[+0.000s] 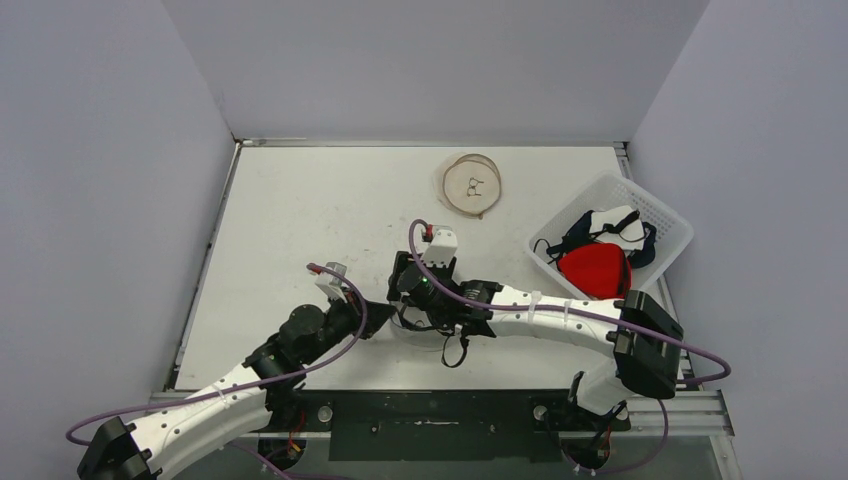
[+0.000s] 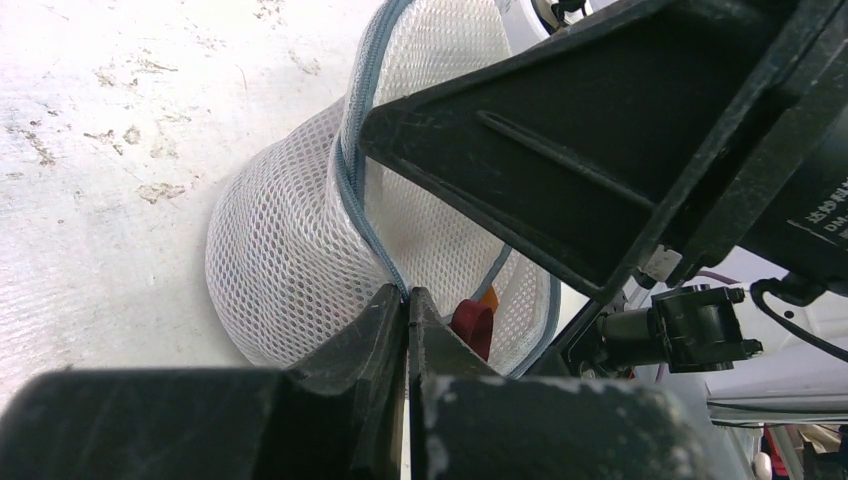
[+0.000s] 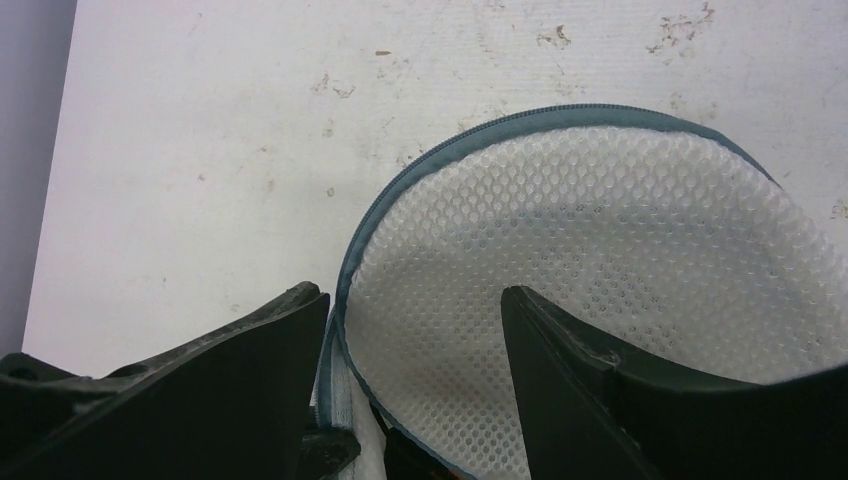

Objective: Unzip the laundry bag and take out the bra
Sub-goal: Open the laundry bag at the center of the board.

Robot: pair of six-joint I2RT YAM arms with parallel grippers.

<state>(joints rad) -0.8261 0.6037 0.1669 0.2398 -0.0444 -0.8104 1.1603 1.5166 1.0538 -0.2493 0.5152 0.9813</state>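
Left gripper clamps the zipper rim of the mesh laundry bag, judged light and limp, best held along that edge.

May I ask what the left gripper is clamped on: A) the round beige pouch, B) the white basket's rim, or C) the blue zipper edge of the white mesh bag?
C: the left wrist view shows the left gripper shut on the blue zipper edge of the white mesh bag.
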